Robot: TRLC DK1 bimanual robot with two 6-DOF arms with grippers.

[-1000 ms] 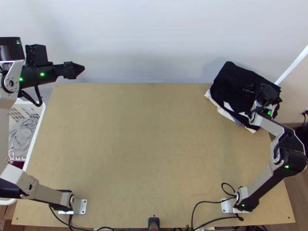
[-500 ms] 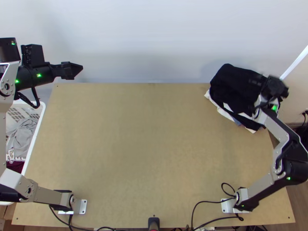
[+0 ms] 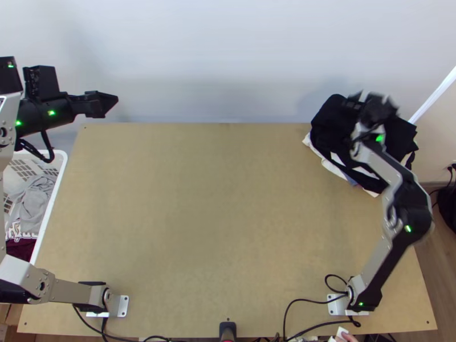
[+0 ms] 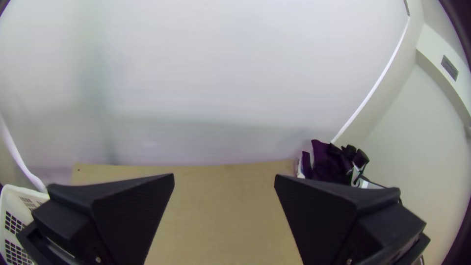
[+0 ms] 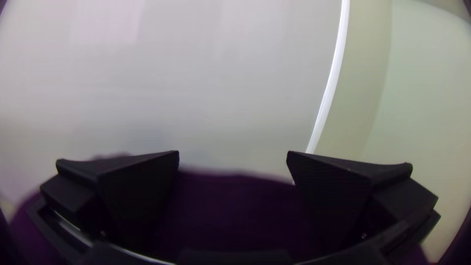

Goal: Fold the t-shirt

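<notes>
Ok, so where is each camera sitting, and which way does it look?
Top view: high over the table's near edge, looking steeply down on the table; the left arm and right arm show.
Left wrist view: on the left arm's wrist, looking past the open left claw at the wall and dark clothes.
Right wrist view: on the right arm's wrist, looking past the open right claw over dark cloth at the wall.
Top and left wrist views share the white basket.
</notes>
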